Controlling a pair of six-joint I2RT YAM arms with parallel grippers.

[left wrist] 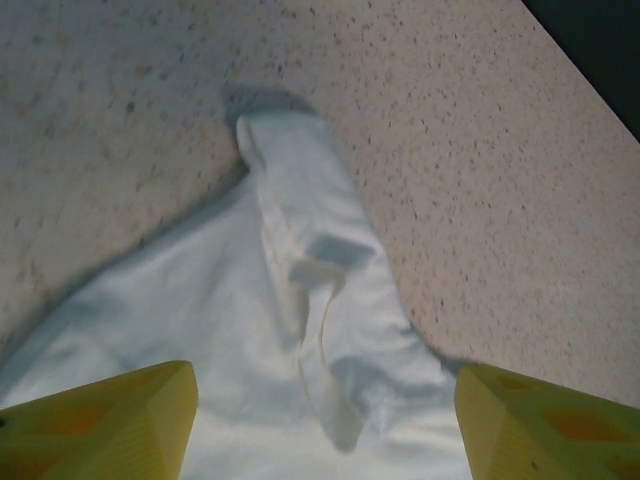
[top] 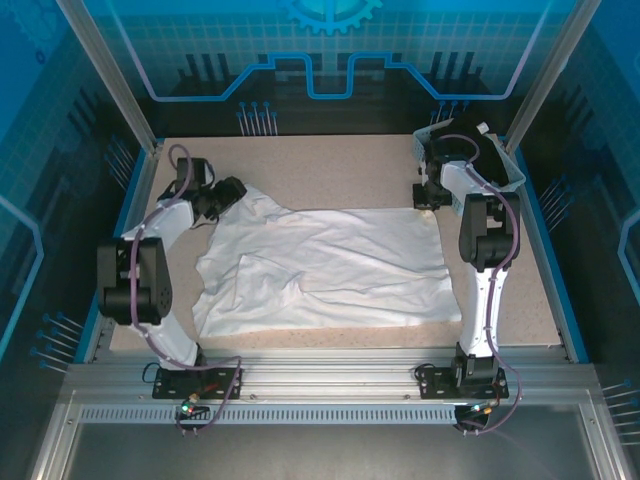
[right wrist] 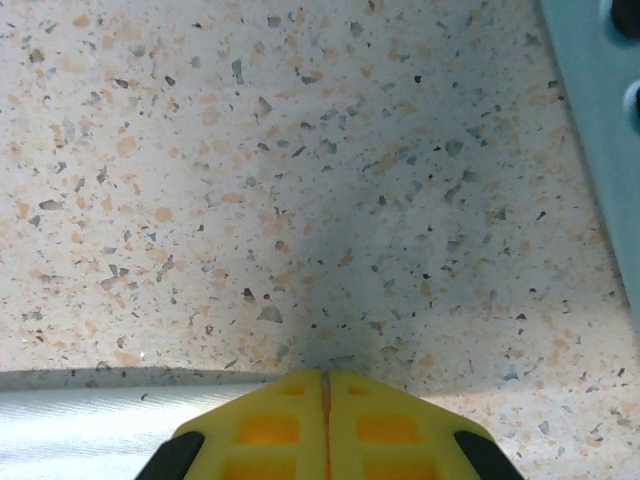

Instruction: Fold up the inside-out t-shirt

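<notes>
Speckled surface [top: 340,170] carries a white t-shirt [top: 330,270]: one corner under the wide left pincer [left wrist: 325,400], one edge beside the closed right pincer [right wrist: 325,385].

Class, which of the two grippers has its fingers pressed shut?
The right gripper: its yellow fingers meet with no gap, whereas the left gripper has them wide apart above the t-shirt.

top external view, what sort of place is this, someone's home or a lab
Probably a robot lab work cell, not a home: an aluminium frame around a speckled table, blue printed panels behind it, and two robot arms bolted at the near edge.
</notes>
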